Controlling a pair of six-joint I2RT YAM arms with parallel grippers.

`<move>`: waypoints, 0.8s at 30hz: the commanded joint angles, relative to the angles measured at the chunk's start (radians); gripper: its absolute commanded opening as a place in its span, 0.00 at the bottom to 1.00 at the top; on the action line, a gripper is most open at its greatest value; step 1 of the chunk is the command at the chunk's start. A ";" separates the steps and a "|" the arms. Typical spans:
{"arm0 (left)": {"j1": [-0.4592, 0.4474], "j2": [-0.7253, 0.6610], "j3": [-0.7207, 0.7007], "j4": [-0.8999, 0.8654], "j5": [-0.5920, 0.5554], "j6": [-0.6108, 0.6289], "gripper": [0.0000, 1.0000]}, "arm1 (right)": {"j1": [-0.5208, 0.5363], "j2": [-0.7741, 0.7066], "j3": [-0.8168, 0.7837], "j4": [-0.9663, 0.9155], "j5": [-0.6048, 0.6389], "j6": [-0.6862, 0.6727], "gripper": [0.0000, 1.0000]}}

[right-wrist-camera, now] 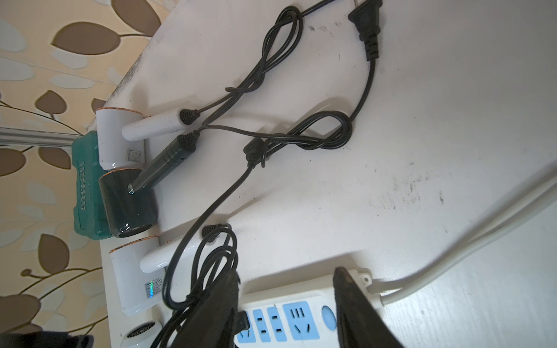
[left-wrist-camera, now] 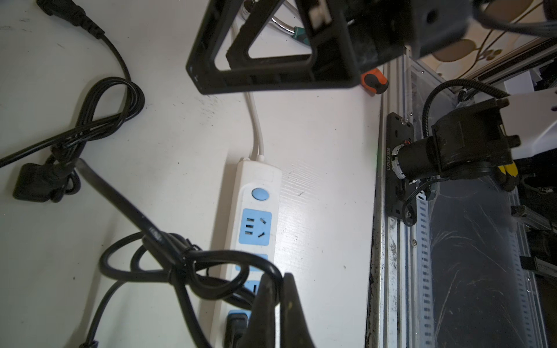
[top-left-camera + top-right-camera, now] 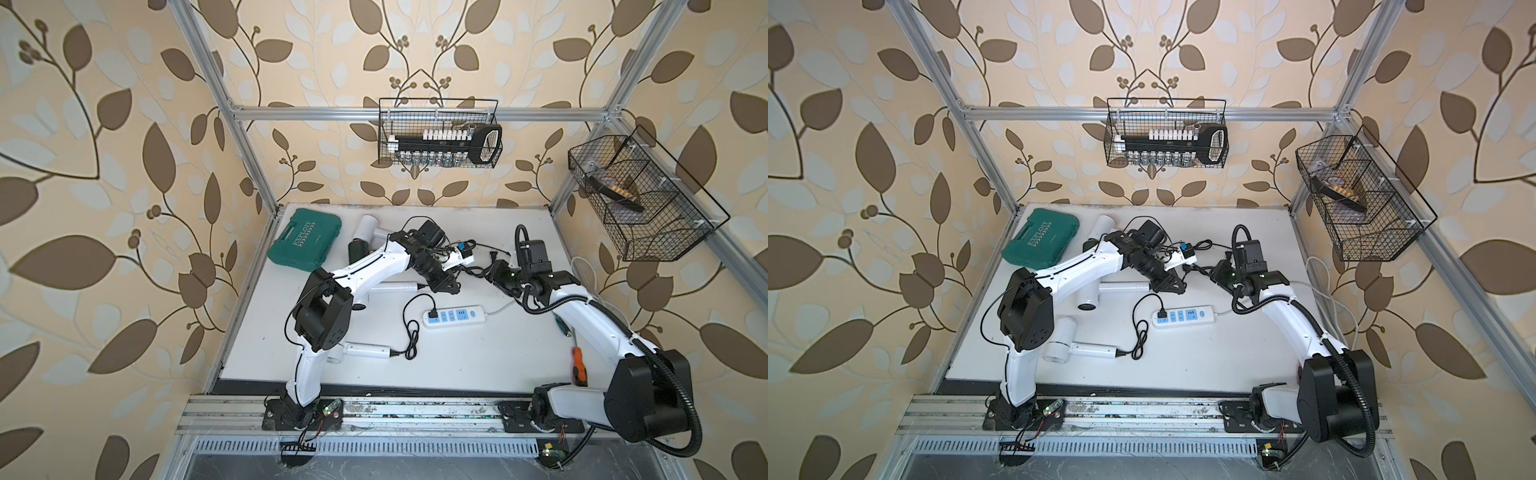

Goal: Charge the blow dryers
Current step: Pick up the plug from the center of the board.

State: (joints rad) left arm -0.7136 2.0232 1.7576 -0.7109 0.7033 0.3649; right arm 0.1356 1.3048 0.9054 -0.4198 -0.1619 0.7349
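Table (image 3: 478, 365), left side, back to front: back white dryer (image 3: 368, 226), dark green dryer (image 3: 358, 251), middle white dryer (image 3: 1090, 297), front white dryer (image 3: 1059, 351). Only the front one is plugged into the power strip (image 3: 453, 316).

Left gripper (image 2: 277, 278): fingers pressed together, pinching a tied bundle of black cord (image 2: 180, 256).

Right gripper (image 1: 286, 272): fingers spread, empty, above the strip.

Risk: the grip is on the bundle, not a plug. Pulling may drag a dryer, snag neighbouring cords or unseat the seated plug.

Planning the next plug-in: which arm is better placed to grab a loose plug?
Right: right gripper is open, empty, near a loose plug; left gripper is shut on a black cord.
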 commanded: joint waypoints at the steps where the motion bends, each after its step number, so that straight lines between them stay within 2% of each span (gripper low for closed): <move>1: -0.001 -0.031 0.033 -0.016 0.018 0.022 0.00 | -0.006 0.000 0.025 -0.023 0.030 -0.019 0.51; 9: -0.001 -0.030 0.038 -0.034 0.014 0.045 0.00 | -0.010 0.002 0.002 0.012 0.080 -0.110 0.51; 12: -0.001 -0.039 0.042 -0.057 0.012 0.070 0.00 | -0.010 0.001 -0.022 0.077 0.017 -0.176 0.51; 14: -0.001 -0.048 0.046 -0.076 0.019 0.091 0.00 | -0.010 -0.004 -0.045 0.138 -0.041 -0.221 0.54; 18: 0.001 -0.074 0.055 -0.084 0.009 0.109 0.00 | -0.011 0.001 -0.082 0.254 -0.027 -0.238 0.62; 24: 0.002 -0.102 0.104 -0.099 0.012 0.111 0.00 | -0.003 0.063 -0.112 0.368 -0.045 -0.304 0.54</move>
State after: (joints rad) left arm -0.7128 2.0132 1.8042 -0.7952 0.6983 0.4450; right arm 0.1272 1.3479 0.8303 -0.1497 -0.1772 0.4919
